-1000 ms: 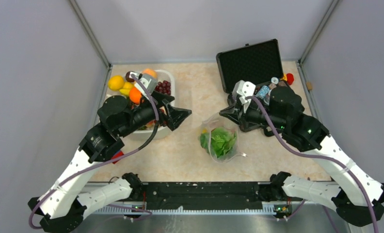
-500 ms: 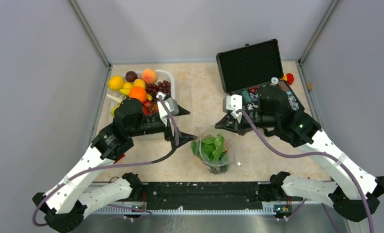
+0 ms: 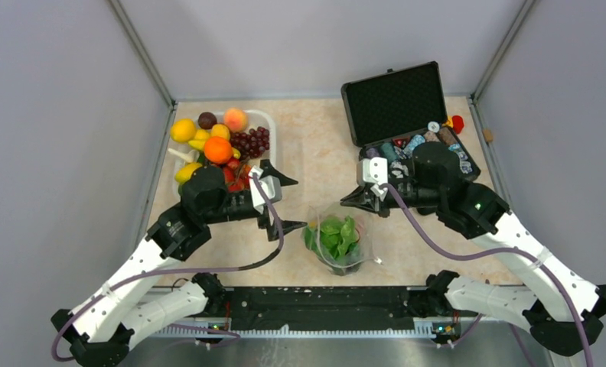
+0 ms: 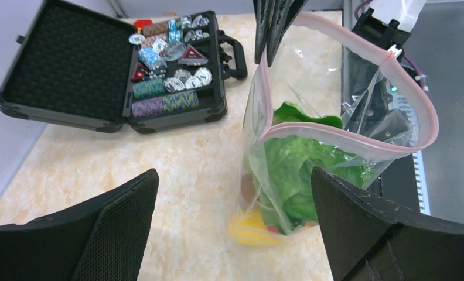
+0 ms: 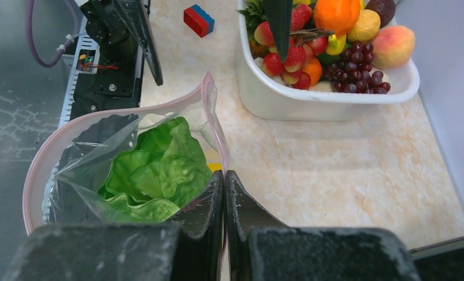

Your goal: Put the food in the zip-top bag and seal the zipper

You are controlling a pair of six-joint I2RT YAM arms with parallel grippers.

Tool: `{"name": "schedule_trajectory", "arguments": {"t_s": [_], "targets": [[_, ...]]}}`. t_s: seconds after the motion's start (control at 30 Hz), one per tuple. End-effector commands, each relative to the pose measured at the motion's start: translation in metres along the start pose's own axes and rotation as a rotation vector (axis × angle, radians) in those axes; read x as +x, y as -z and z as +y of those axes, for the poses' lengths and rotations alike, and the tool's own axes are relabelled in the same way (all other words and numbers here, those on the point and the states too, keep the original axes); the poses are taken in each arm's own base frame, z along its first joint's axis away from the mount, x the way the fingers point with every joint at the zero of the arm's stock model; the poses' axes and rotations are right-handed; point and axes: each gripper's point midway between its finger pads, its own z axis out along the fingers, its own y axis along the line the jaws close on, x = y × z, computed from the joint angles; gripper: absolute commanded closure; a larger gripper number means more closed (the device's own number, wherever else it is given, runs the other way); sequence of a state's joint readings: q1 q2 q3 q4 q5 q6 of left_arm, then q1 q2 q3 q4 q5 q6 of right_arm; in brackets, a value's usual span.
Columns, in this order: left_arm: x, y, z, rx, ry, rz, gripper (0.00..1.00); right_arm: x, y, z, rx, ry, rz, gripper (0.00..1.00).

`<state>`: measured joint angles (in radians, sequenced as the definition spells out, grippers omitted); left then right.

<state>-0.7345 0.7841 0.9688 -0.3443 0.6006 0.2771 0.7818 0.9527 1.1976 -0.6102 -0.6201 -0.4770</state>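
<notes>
- Starting at the right pincer, its fingers are seen pressed together, clamped on the rim of the zip-top bag at the pink zipper.
- The bag is held upright by that pinch, with its bottom hanging above the worktop between the two arms, towards the near edge.
- The zipper is unsealed: the strip is spread into a wide loop and the mouth is left gaping.
- A leafy green lettuce is lodged inside the bag and fills most of it, and a yellow fruit is seen at the bottom beneath the leaves.
- The left pincer is held wide apart with nothing gripped. It is stationed just left of the bag, which is framed between its two pads in the left wrist view. Whether its nearer finger touches the plastic cannot be told.
- A white basin is set on the worktop left of the bag, behind the left pincer. A peach, an orange, dark grapes and strawberries are piled in it.
- A black case is laid open at the far right of the worktop, behind the right arm, with chips packed in its lower half.
- A red-and-blue block is seen lying on the worktop near the basin.
</notes>
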Motion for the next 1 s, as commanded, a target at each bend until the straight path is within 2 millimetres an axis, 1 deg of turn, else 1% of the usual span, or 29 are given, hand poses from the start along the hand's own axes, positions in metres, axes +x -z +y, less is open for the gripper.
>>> {"name": "schedule_trajectory", "arguments": {"t_s": [0.0, 0.07, 0.13, 0.23, 0.3, 0.4, 0.5, 0.63, 0.73, 0.87, 0.97], "targets": [[-0.008, 0.003, 0.002, 0.025, -0.054, 0.046, 0.01, -0.018, 0.007, 0.006, -0.023, 0.060, -0.082, 1.00], [0.001, 0.005, -0.008, 0.104, -0.080, 0.103, 0.01, -0.020, 0.008, 0.011, -0.051, 0.068, -0.088, 1.00], [0.005, 0.006, -0.016, 0.164, -0.107, 0.117, 0.01, -0.021, 0.009, 0.014, -0.065, 0.064, -0.089, 1.00], [0.006, 0.005, -0.016, 0.169, -0.141, 0.112, 0.02, -0.020, 0.009, 0.014, -0.066, 0.056, -0.083, 1.00], [0.005, 0.005, -0.020, 0.200, -0.176, 0.091, 0.03, -0.021, 0.009, 0.014, -0.062, 0.051, -0.086, 1.00], [-0.003, 0.000, -0.032, 0.281, -0.187, 0.029, 0.07, -0.021, 0.009, 0.014, -0.059, 0.045, -0.093, 1.00], [-0.012, -0.005, -0.041, 0.362, -0.170, -0.016, 0.14, -0.022, 0.009, 0.014, -0.056, 0.041, -0.099, 1.00], [-0.011, -0.013, -0.040, 0.388, -0.154, -0.019, 0.21, -0.023, 0.009, 0.015, -0.056, 0.036, -0.105, 1.00], [-0.014, -0.018, -0.038, 0.390, -0.141, -0.037, 0.29, -0.020, 0.008, 0.016, -0.063, 0.026, -0.104, 1.00], [-0.020, -0.020, -0.033, 0.360, -0.146, -0.061, 0.43, -0.018, 0.006, 0.016, -0.063, 0.021, -0.106, 1.00], [-0.022, -0.020, -0.031, 0.337, -0.139, -0.077, 0.65, -0.019, 0.005, 0.015, -0.058, 0.022, -0.112, 1.00]]}}
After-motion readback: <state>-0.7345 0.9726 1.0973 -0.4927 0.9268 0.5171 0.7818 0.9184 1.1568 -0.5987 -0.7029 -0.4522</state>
